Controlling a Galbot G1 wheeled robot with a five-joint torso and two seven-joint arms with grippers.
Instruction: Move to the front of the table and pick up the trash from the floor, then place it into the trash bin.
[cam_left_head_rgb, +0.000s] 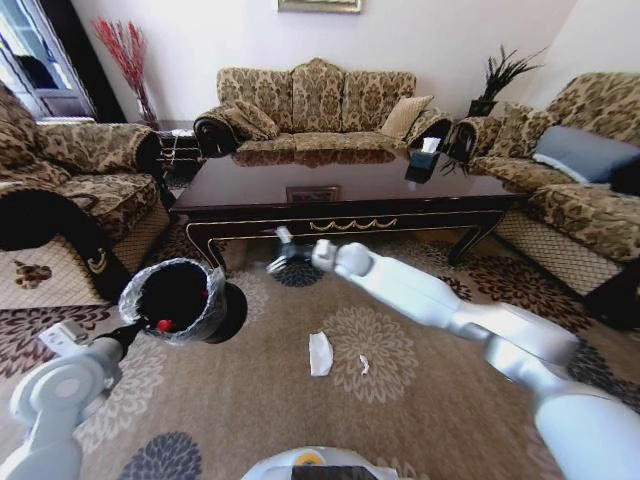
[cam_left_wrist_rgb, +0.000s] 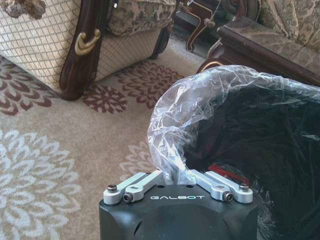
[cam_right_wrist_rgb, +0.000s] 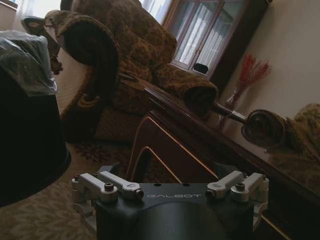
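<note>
Trash bin (cam_left_head_rgb: 178, 300), lifted at my left: the left gripper (cam_left_wrist_rgb: 176, 176) has its fingers clamped on the clear liner (cam_left_wrist_rgb: 200, 95) at the rim. Inside, a red-capped piece (cam_left_head_rgb: 163, 325) lies at the bottom. My right gripper (cam_left_head_rgb: 283, 252) hangs low before the dark wooden counter (cam_left_head_rgb: 340, 185); its fingers stand wide open. A white wrapper (cam_left_head_rgb: 320, 352) and a small scrap (cam_left_head_rgb: 364, 364) lie on the patterned floor (cam_left_head_rgb: 300, 410), near each other, so I judge pickup unfinished; next calls for reaching down to the wrapper. The head view shows that litter; the wrist views do not.
</note>
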